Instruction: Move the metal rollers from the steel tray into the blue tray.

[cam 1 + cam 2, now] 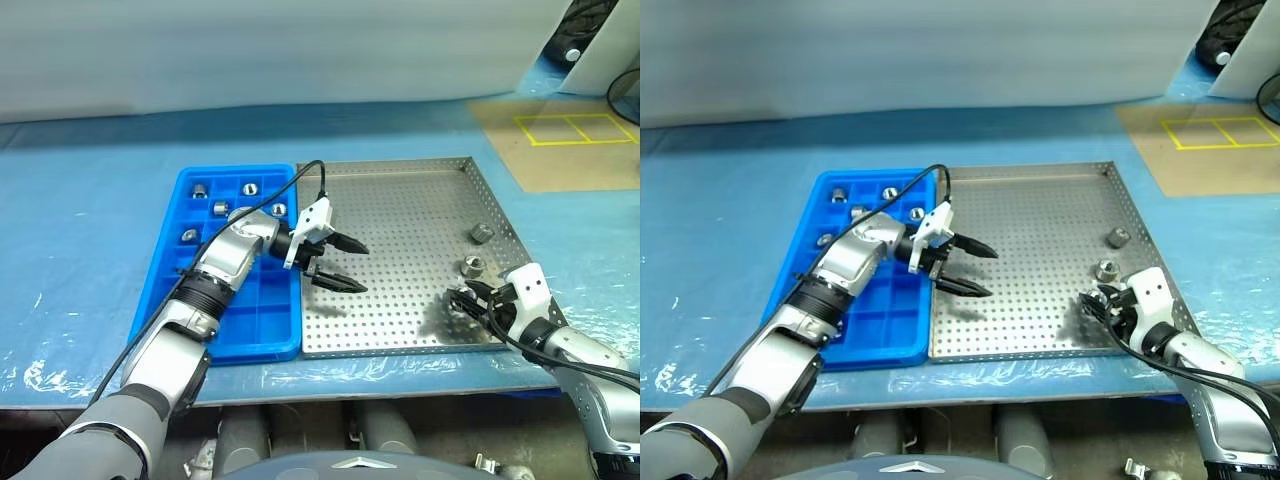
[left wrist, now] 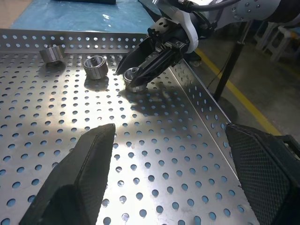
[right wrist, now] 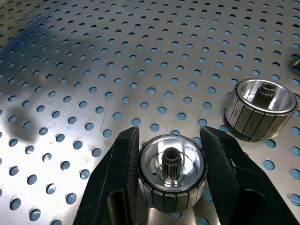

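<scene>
Our right claw (image 3: 171, 178) is clamped on a roller (image 3: 172, 176) on the steel tray (image 1: 400, 200); left claw (image 1: 335, 265) hangs apart. Next we lift it and carry it across to the blue tray (image 1: 180, 290).

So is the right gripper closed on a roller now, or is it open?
Closed: the right gripper has both fingers pressed against one metal roller, which stands upright on the steel tray.

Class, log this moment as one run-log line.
right gripper: shut on roller | left gripper: open, empty | steel tray: two rollers loose
</scene>
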`<act>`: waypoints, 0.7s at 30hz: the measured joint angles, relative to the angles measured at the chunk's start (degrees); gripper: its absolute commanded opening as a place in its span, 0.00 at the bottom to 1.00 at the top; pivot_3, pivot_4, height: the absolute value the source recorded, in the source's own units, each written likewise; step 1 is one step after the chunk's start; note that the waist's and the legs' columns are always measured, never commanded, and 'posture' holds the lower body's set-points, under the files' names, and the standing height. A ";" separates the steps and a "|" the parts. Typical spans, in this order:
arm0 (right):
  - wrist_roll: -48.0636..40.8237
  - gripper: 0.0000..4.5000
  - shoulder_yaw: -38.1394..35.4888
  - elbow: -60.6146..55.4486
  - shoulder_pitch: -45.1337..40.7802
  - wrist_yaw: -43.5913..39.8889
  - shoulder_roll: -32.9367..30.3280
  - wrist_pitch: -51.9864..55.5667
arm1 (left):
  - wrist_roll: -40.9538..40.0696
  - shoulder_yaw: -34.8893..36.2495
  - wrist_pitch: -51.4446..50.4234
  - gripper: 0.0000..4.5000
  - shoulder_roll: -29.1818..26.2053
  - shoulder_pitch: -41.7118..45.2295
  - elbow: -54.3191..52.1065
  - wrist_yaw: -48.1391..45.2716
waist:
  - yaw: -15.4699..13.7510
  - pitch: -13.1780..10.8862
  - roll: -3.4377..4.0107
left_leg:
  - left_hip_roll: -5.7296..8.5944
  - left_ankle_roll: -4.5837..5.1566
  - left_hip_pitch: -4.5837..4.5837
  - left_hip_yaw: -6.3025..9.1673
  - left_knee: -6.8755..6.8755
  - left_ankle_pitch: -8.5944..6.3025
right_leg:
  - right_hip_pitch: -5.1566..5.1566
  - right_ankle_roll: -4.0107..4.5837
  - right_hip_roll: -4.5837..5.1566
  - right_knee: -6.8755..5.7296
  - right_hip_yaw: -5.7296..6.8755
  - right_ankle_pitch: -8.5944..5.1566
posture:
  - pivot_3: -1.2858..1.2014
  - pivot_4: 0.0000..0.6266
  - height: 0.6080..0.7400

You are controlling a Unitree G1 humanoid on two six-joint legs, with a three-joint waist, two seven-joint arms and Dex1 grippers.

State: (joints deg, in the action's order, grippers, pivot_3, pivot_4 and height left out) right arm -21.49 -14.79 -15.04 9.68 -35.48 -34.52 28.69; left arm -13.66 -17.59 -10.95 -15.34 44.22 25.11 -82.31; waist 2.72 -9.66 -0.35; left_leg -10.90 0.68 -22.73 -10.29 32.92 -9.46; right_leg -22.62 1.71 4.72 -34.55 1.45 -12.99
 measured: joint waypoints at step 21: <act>-7.76 0.36 16.38 2.78 -34.84 -8.78 4.00 10.64 | -3.60 9.25 -9.26 0.88 -19.07 -5.61 -15.07 2.56 | -2.25 -0.22 0.64 | -0.07 -0.29 -0.35 -0.02 -0.58 0.31 | -0.74 0.16 -0.10 -0.21 0.05 -0.06 | 0.51 0.24 1.00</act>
State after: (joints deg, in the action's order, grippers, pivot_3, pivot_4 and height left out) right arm -29.25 1.60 -12.26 -25.16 -44.27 -30.52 39.33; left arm -17.25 -8.34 -20.20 -34.40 38.61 10.04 -79.75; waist 0.47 -9.88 0.29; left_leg -10.97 0.38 -23.08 -10.32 32.34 -9.15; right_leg -23.36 1.87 4.63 -34.76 1.51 -13.05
